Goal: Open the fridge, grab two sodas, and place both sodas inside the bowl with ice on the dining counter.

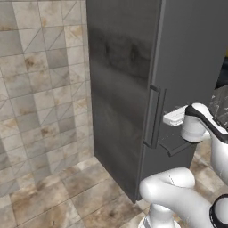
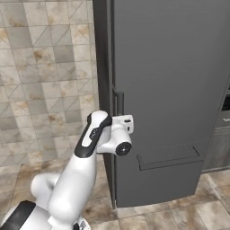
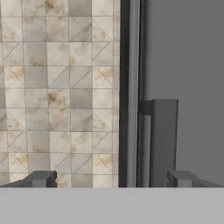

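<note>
The fridge is a tall dark grey cabinet, and its door is shut. Its vertical bar handle runs along the door's left edge. My gripper is around the middle of the handle, pointing at the door. Its jaws stand wide open. In the hand view the handle lies between the fingertips, close to the right one, and nothing is gripped. The sodas, the bowl with ice and the dining counter are out of view.
A beige tiled wall stands left of the fridge, with brown floor tiles below. Dark cabinetry adjoins the fridge on the right. My white arm reaches in from below.
</note>
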